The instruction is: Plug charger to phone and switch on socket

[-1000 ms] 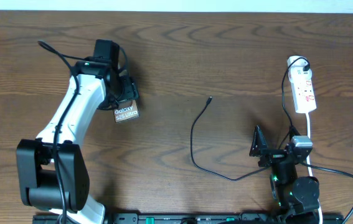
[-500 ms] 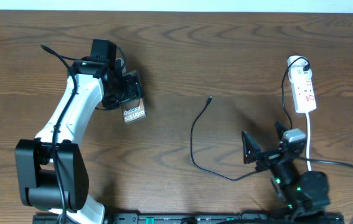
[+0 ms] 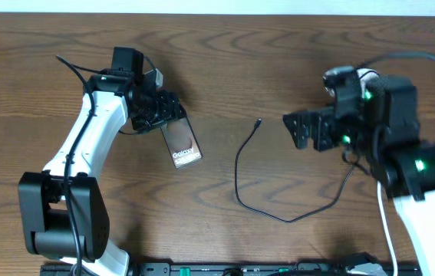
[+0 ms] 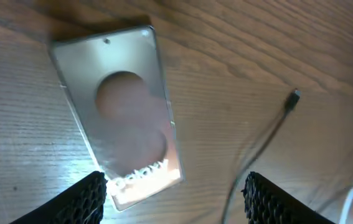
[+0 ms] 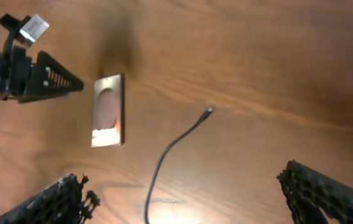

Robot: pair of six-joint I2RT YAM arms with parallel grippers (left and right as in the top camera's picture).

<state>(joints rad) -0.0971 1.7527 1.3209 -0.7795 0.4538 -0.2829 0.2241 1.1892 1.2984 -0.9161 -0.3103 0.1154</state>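
The left claw [image 4: 175,184] and right claw [image 5: 179,177] stood open, empty. The charger [image 3: 236,165] looked thin and limp; best gripped just behind its plug [image 3: 258,121], mid-frame.

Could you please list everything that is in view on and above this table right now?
table: one, brown wood, under everything.
phone: one, bronze screen with silver edge, lying flat left of centre.
charger: one, thin black cable, centre, loosely curved, its plug end free and apart from the phone.
socket: one, white, right side, mostly hidden behind the right arm; only its cord shows clearly.
left claw: one, black, open, fingers either side of the phone's lettered end.
right claw: one, black, open, above the table to the right of the charger's plug, holding nothing.
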